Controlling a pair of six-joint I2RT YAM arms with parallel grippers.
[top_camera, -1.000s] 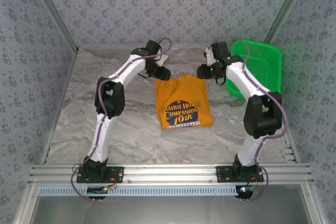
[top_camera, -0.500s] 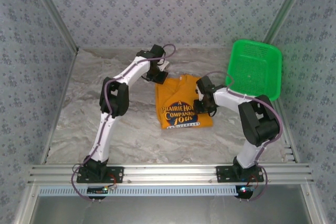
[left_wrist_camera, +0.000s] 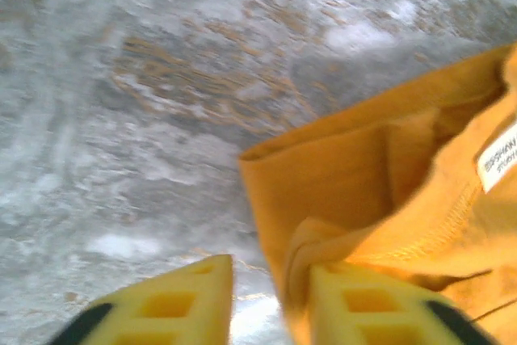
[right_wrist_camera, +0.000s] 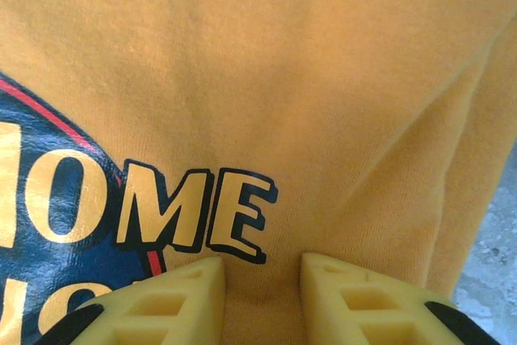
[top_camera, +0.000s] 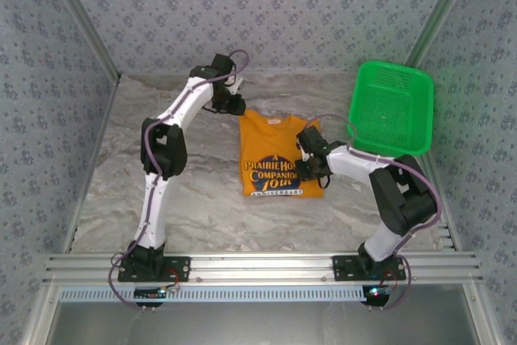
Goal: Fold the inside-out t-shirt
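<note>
One t-shirt (top_camera: 266, 131) (print up), one green basket (top_camera: 392, 111), two claws: left claw (left_wrist_camera: 271, 280) and right claw (right_wrist_camera: 260, 276) both part-open, empty.

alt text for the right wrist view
Close-up of an orange-yellow t-shirt printed with HOME in yellow letters. The right gripper, yellow jaws apart, is at the bottom over the cloth, and a sliver of marbled table shows lower right.

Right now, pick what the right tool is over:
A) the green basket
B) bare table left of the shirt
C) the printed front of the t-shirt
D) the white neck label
C: in the right wrist view the right tool is over the t-shirt, with the printed word HOME just ahead of it.
</note>
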